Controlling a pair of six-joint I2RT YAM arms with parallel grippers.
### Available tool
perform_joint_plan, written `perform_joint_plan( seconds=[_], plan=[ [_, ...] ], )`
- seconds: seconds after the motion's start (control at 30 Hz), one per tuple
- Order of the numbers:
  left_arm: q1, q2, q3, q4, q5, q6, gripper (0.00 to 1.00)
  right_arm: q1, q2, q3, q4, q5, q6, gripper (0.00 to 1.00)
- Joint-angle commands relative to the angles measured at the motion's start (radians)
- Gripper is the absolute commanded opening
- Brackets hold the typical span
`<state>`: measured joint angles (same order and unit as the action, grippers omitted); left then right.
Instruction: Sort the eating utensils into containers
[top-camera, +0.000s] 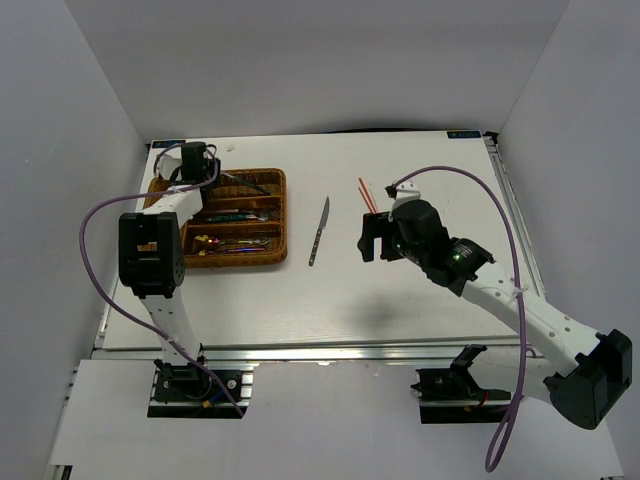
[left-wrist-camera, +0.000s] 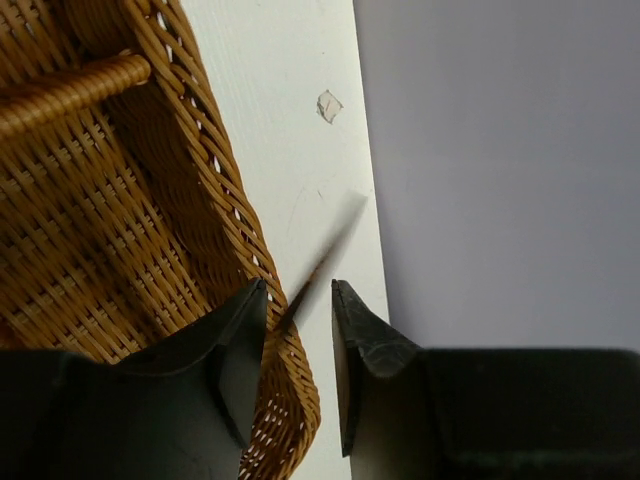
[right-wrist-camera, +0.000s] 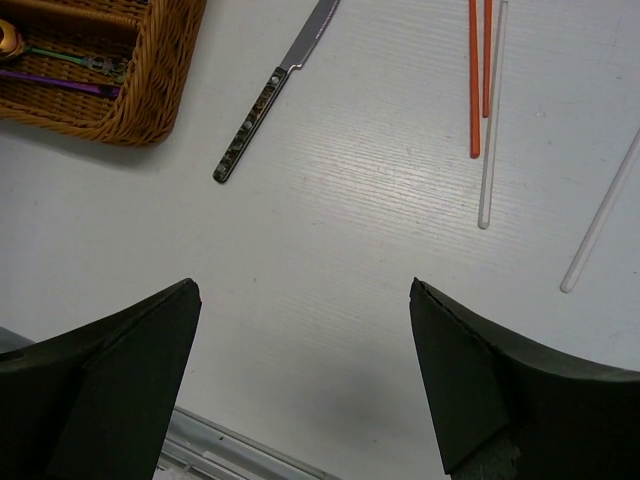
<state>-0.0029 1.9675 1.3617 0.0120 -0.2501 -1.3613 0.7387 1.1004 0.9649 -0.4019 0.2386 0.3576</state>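
One knife (right-wrist-camera: 270, 95) left of right end effector (right-wrist-camera: 303, 290)

Brown wicker tray (top-camera: 281, 215): divided, holds mixed cutlery (top-camera: 235, 241). Silver knife (top-camera: 319, 231): lying flat, just right of the tray. Red-orange chopsticks (top-camera: 367, 193) and two thin white sticks (right-wrist-camera: 490, 130): farther right of the tray.

Bright, even overhead light; a soft shadow lies on the white table (top-camera: 300, 305); one thin utensil (left-wrist-camera: 318, 262) looks smeared.
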Motion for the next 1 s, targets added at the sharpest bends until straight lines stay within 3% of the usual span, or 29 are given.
perform_joint_plan(
  seconds=[0.0, 0.1, 0.3, 0.4, 0.43, 0.47, 0.7, 0.97],
  plan=[
    [0.000, -0.036, -0.007, -0.036, -0.009, -0.015, 0.44, -0.007, -0.002, 0.001, 0.021, -0.025, -0.020, 0.89],
    [0.000, -0.050, -0.027, -0.057, 0.006, -0.030, 0.52, -0.007, 0.004, 0.003, 0.026, -0.033, -0.016, 0.89],
    [0.000, -0.151, -0.088, -0.061, 0.008, -0.025, 0.58, -0.007, 0.050, 0.012, 0.052, -0.044, 0.000, 0.89],
    [0.000, -0.219, -0.082, -0.117, -0.032, 0.001, 0.68, -0.007, 0.093, 0.021, 0.067, -0.054, 0.020, 0.89],
    [0.000, -0.229, -0.070, -0.142, -0.041, 0.020, 0.86, -0.007, 0.108, 0.032, 0.075, -0.059, 0.027, 0.89],
    [0.000, -0.243, -0.055, -0.159, -0.047, 0.036, 0.97, -0.007, 0.125, 0.043, 0.074, -0.062, 0.033, 0.89],
    [0.056, -0.202, 0.168, -0.401, -0.032, 0.185, 0.98, -0.007, 0.343, 0.175, 0.017, -0.018, 0.150, 0.89],
    [0.057, -0.304, 0.217, -0.524, 0.105, 0.519, 0.98, -0.005, 0.574, 0.346, -0.051, 0.112, 0.388, 0.89]
  ],
)
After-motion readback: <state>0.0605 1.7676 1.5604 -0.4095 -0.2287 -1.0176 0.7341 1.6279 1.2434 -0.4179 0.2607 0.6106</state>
